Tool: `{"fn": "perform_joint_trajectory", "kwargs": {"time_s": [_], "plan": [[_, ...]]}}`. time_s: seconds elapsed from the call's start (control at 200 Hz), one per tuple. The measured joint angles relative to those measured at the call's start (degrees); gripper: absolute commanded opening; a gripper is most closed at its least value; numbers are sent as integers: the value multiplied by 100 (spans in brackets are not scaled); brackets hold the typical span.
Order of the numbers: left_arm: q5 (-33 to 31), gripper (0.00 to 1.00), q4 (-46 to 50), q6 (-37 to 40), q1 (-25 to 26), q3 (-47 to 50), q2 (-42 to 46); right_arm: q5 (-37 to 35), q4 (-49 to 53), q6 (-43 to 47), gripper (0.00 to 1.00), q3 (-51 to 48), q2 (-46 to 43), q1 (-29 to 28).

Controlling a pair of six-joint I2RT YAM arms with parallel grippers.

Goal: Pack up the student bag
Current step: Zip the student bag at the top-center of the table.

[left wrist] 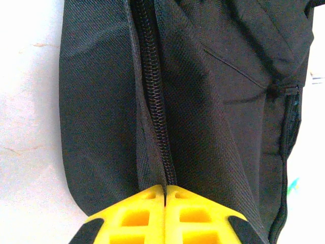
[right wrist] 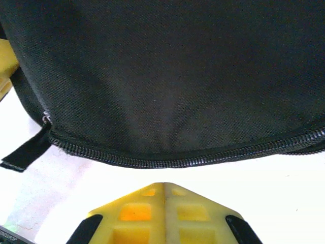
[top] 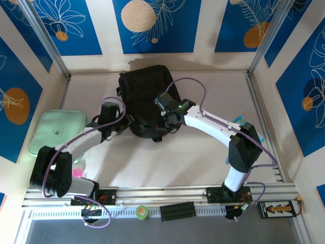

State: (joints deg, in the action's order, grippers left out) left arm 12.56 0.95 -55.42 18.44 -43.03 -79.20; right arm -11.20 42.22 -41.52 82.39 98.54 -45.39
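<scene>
Left gripper (left wrist: 165,189) (jaws together) touches the student bag (left wrist: 218,101) just ahead.

A mint-green soft pouch (top: 56,131) is seen at 9 o'clock on the pale table (top: 167,162), laid flat by the left wall. A small pink thing (top: 76,173) is seen near it, toward 8 o'clock. A bit of teal (top: 239,121) is seen at 3 o'clock; what it is cannot be told. At 6 o'clock, a green roll (top: 142,212) and a black block (top: 177,210) are set side by side, close to the metal rails (top: 162,192). The table is ringed by blue walls (top: 152,25) painted with white leaves and orange dots.
</scene>
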Motion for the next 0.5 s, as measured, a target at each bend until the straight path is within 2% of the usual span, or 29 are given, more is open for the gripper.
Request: {"fn": "perform_joint_trajectory", "kwargs": {"time_s": [0.11,0.24,0.355,0.5], "plan": [[83,0,-39,52,-4,0,-2,223,-234,101,20,-13,-94,2],[177,0,-17,227,-22,-7,9,522,-457,380,38,-9,-155,114],[315,0,267,562,-76,-160,22,994,-514,732,44,131,83,422],[487,0,789,1021,-98,-446,17,1038,-503,1029,44,492,780,684]]}}
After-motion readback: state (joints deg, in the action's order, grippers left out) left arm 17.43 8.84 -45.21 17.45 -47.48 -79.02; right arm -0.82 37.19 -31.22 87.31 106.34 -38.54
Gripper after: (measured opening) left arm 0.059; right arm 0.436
